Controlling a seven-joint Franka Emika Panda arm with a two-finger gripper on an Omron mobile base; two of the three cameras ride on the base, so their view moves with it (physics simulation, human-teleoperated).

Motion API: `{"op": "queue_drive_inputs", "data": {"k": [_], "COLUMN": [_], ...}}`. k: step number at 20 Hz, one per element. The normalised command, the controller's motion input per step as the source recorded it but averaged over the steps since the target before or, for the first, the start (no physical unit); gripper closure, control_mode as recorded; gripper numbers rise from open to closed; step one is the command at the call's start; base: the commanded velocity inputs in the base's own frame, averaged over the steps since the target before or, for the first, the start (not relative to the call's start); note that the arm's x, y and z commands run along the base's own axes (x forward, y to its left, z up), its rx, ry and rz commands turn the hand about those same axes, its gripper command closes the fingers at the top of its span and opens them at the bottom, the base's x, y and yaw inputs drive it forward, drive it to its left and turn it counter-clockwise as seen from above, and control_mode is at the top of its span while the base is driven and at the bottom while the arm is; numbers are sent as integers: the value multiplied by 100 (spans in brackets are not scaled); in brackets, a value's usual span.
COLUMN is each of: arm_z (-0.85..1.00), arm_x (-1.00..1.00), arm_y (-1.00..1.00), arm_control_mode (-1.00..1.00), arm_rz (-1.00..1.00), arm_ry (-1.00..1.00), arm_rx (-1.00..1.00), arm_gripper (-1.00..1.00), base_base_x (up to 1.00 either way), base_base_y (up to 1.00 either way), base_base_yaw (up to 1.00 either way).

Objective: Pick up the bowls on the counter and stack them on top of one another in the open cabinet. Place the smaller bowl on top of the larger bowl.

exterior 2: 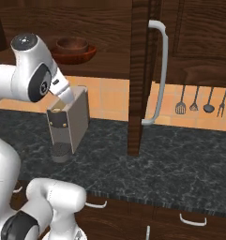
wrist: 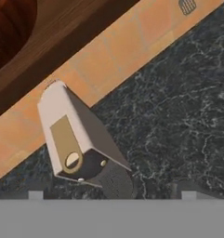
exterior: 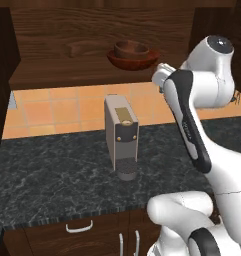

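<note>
Hand view: my pincer (wrist: 111,195) gapes wide, empty; the stacked bowls (exterior: 133,55) sit above on the cabinet shelf (exterior: 67,70).

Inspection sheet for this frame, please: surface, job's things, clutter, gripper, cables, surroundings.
Surface: dark marbled counter, no bowls on it.
Job's things: smaller bowl nested in larger bowl, both on the open cabinet shelf.
Clutter: coffee machine upright on the counter.
Gripper: gripper open, holding nothing, above the coffee machine.
Cables: nothing seen.
Surroundings: orange tiled wall; utensils hanging on it; cabinet door swung open.
</note>
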Motion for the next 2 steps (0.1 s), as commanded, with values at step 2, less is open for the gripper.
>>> {"op": "queue_drive_inputs", "data": {"k": [2], "arm_z": [-49], "arm_x": [-33], "arm_y": [0], "arm_control_mode": [-100], "arm_rz": [12], "arm_ry": [21], "arm_rx": [-8], "arm_gripper": [-100], "base_base_x": [0], "base_base_y": [0], "base_base_yaw": [0]}}
